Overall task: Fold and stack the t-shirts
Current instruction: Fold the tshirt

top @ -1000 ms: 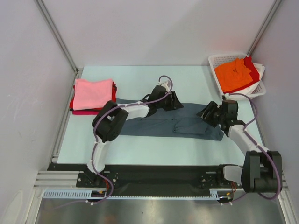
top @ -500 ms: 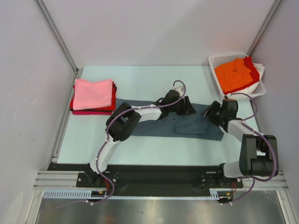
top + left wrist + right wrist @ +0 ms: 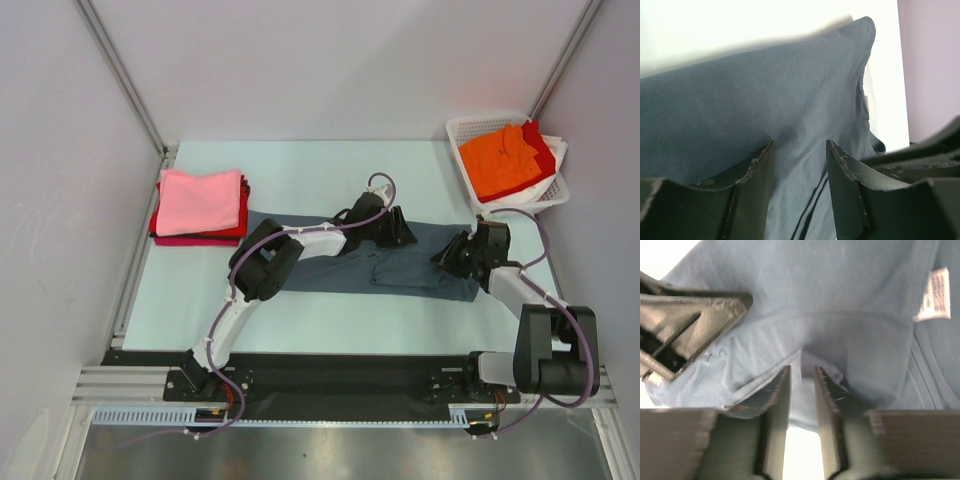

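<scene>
Arm bases sit at the near edge, and both arms reach out over the pale blue-green tabletop (image 3: 300, 175).

The slate blue-grey t-shirt (image 3: 340, 275) lies across the middle of the tabletop. It runs left to right as a long band, with a darker doubled patch right of centre. Both grippers are down on its right half.

The right gripper (image 3: 452, 255) is at the shirt's right end, the nearer of the two.
- In the wrist view its fingers (image 3: 775, 405) stand only a narrow slit apart.
- A pucker of blue cloth is gathered between the tips, so they are clamped on the shirt.
- A white care label (image 3: 932, 300) lies on the cloth beyond, off to the right, with a stitched seam below it.

The left gripper (image 3: 398, 230) is at the shirt's far edge, right of centre, near the right gripper but apart from it.
- In the wrist view its fingers (image 3: 752, 190) stand a moderate gap apart.
- The tips are pushed against the cloth, and cloth fills the gap.
- A crease runs off one tip.
- I cannot tell whether the cloth is pinched or only pressed.

Farther back on the left, a folded stack sits just beside the blue shirt's far left corner.
- The pink t-shirt (image 3: 200, 198) is on top.
- The red t-shirt (image 3: 243, 212) is under it.
- The magenta t-shirt (image 3: 185, 240) is at the bottom.

In the far right corner stands a white lattice basket (image 3: 470, 125).
- The orange t-shirt (image 3: 498, 162) lies on top of its contents.
- Red cloth (image 3: 541, 140) shows beneath it.
- A white piece (image 3: 556, 152) shows at the right side.
</scene>
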Controlling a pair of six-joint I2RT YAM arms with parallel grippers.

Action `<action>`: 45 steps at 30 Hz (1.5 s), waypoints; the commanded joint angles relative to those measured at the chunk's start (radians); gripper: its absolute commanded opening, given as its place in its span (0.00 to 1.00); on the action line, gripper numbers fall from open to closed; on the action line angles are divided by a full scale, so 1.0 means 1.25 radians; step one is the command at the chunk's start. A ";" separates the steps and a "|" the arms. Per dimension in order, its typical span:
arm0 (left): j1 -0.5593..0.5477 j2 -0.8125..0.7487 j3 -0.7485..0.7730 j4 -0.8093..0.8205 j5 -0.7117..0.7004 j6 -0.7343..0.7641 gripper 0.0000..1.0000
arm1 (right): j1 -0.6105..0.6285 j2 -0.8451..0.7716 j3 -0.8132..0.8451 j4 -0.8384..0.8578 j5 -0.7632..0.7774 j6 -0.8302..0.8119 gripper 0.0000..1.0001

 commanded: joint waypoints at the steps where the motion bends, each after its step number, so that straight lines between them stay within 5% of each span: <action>1: -0.001 0.003 0.035 -0.007 -0.003 0.015 0.51 | -0.012 -0.087 -0.014 -0.083 -0.027 -0.022 0.28; 7: 0.000 -0.002 0.040 -0.008 0.000 0.022 0.51 | -0.013 -0.205 -0.031 -0.158 0.029 -0.022 0.29; 9: 0.000 -0.006 0.039 -0.013 -0.002 0.031 0.51 | -0.013 -0.218 -0.024 -0.164 0.040 -0.041 0.40; 10: 0.000 -0.012 0.037 -0.013 -0.002 0.035 0.51 | -0.013 -0.216 -0.020 -0.164 0.048 -0.046 0.54; 12: -0.001 -0.019 0.034 -0.019 0.000 0.047 0.51 | -0.009 -0.195 -0.005 -0.152 0.081 -0.062 0.56; 26: 0.004 -0.024 0.038 -0.047 -0.009 0.071 0.52 | 0.078 -0.037 0.042 -0.154 0.214 -0.050 0.49; 38: 0.009 -0.013 0.049 -0.053 -0.005 0.064 0.52 | 0.048 -0.250 -0.063 -0.297 0.094 0.072 0.51; 45: 0.009 -0.006 0.055 -0.057 -0.008 0.065 0.52 | 0.005 -0.342 -0.068 -0.386 0.162 0.114 0.52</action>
